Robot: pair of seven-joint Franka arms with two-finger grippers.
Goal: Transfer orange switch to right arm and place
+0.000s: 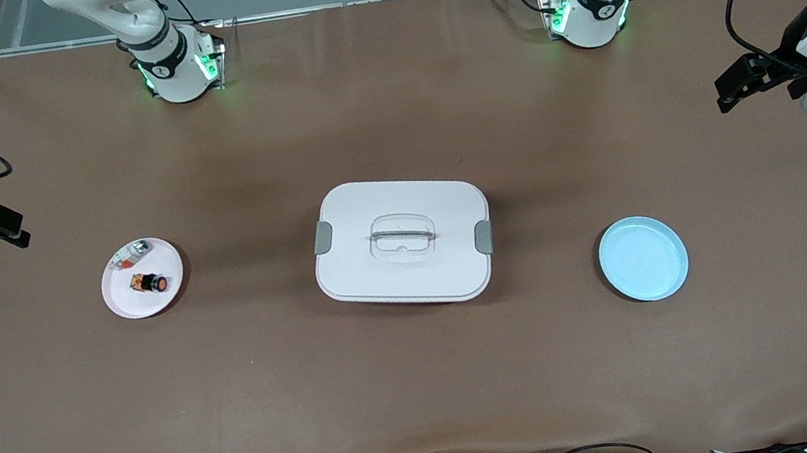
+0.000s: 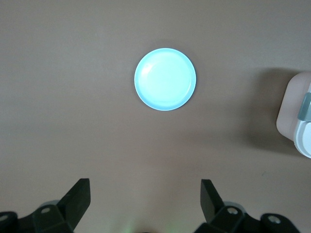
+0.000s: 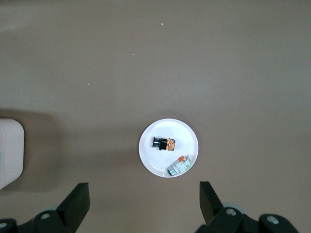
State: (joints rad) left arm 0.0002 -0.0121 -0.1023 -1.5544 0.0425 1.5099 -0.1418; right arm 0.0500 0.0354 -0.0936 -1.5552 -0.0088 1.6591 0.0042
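- Blue plate (image 1: 643,259) toward left arm's end, bare.
- White box (image 1: 402,242) mid-table, lid on.
- Switch (image 1: 149,282) lies on its side on white plate (image 1: 121,299) toward right arm's end; long axis across table, orange button end toward box.
- Silver part (image 1: 129,255) on same plate, farther from camera.
- Left gripper (image 2: 145,201) spread wide, holding nothing, high over table near blue plate.
- Right gripper (image 3: 144,203) spread wide, holding nothing, high over table near white plate.

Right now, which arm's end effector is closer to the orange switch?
Right. The right end effector hangs open near the white plate holding the orange switch; the left end effector waits open at the table's other end, past the blue plate.
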